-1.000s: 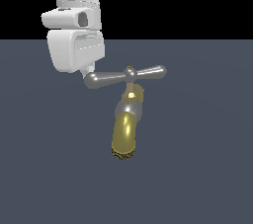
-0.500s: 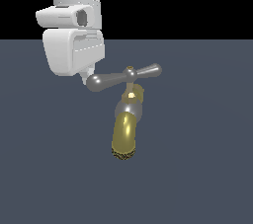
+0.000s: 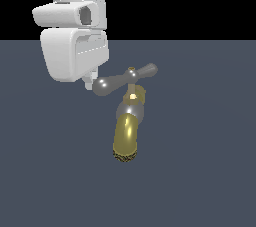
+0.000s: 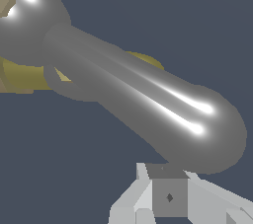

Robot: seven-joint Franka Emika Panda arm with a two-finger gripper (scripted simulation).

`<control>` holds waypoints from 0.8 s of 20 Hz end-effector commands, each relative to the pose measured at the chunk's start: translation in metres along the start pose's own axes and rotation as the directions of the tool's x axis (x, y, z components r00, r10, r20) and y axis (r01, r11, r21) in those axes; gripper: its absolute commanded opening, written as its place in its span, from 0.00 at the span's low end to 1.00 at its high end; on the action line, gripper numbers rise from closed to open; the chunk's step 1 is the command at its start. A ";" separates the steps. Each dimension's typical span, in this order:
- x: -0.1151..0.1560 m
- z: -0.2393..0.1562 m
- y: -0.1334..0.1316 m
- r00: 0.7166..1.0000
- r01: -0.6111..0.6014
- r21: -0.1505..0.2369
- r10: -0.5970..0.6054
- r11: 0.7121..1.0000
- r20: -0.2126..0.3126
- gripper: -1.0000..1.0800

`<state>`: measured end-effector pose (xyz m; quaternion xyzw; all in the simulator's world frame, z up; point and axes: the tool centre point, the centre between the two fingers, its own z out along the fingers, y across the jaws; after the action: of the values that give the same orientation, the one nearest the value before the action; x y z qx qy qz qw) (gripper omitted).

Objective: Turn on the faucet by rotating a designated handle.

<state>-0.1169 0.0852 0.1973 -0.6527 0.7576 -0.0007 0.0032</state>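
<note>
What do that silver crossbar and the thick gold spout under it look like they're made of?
The slim silver crossbar handle looks like polished chrome-like metal: sharp white highlights run along it. The thick gold spout looks like glossy brass, with a soft yellow sheen. Both are simulator renders, so this is only appearance.

Floor (image 3: 200, 171): flat, uniform slate blue-grey, unmarked. Backdrop (image 3: 190, 1): solid black band above a straight horizon line. Lighting: even, casting no distinct shadows on the floor.

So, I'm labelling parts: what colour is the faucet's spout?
Glossy brass-gold; the spout shows best in the exterior view, hanging below the silver handle.
</note>
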 end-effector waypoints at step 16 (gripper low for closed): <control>0.033 0.000 0.031 1.000 0.004 -0.003 -0.004 1.000 -0.003 0.00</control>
<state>-0.1505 0.0687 0.1973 -0.6596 0.7516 -0.0008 0.0016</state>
